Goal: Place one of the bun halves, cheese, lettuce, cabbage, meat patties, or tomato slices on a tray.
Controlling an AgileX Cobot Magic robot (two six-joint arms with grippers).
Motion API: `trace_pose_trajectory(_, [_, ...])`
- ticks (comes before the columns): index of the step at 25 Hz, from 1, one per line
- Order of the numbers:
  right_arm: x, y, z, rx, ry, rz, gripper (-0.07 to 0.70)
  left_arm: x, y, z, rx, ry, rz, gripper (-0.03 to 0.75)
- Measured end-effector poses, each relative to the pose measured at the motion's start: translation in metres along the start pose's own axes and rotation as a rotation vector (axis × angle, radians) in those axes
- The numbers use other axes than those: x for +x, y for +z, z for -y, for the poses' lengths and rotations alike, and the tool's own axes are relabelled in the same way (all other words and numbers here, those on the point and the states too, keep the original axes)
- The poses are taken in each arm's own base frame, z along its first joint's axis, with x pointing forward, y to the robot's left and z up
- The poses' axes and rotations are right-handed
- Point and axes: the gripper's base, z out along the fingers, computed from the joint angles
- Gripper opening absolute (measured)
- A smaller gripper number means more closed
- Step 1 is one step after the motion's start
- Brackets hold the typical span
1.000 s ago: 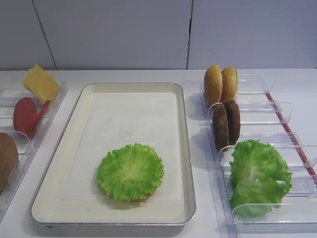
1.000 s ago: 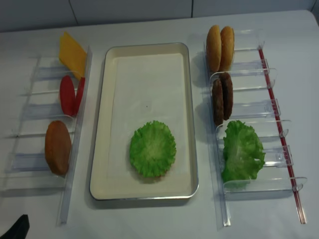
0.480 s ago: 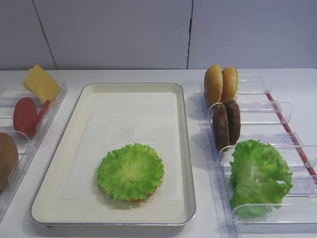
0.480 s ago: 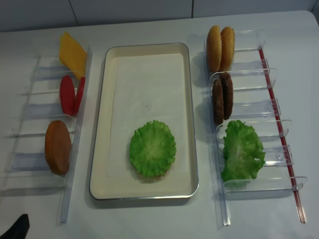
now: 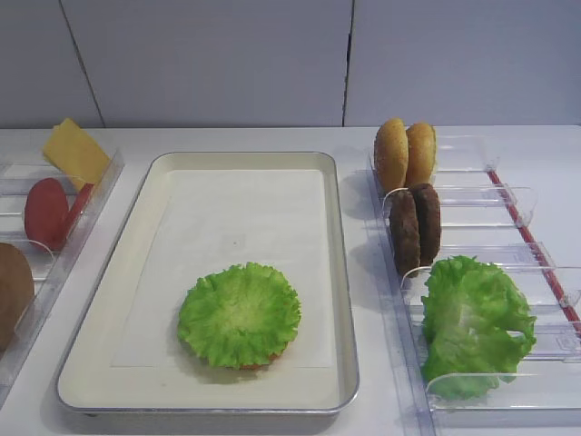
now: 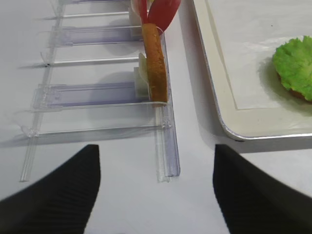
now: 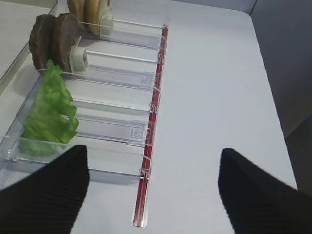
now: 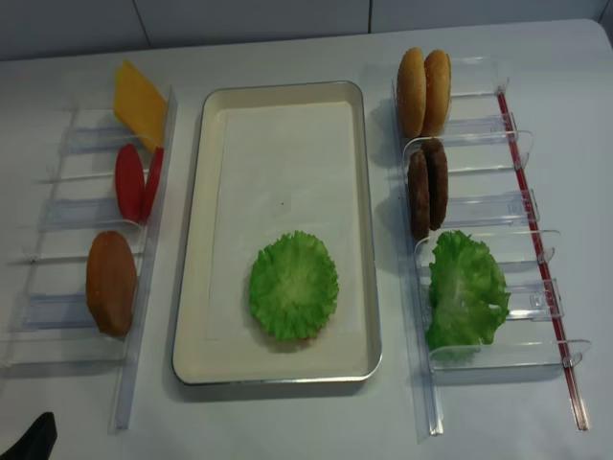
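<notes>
The right gripper's fingers [image 7: 46,190] stood wide apart over bare white table [image 7: 214,97], gripping nothing; the left gripper's fingers [image 6: 58,190] were likewise spread and empty. Behind the table stood a pale grey panelled wall [image 5: 209,64]. The lettuce [image 8: 293,286] lay flat on the paper-lined tray [image 8: 196,240] at its near end, a reddish edge showing beneath. Clear holders [image 8: 479,206] on the right held bun halves [image 8: 423,92], meat patties [image 8: 426,187] and a leafy bunch [image 8: 465,292]; left holders kept cheese [image 8: 139,103] and tomato slices [image 8: 134,182]
</notes>
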Motion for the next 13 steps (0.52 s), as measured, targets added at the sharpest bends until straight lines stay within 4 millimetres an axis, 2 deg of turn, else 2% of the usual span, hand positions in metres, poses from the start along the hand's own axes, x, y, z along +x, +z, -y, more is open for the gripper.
trace_pose_trajectory(13, [0.0000, 0.0000, 0.0001, 0.001, 0.000, 0.000, 0.581, 0.0000, 0.0000, 0.0000, 0.000, 0.000, 0.000, 0.483])
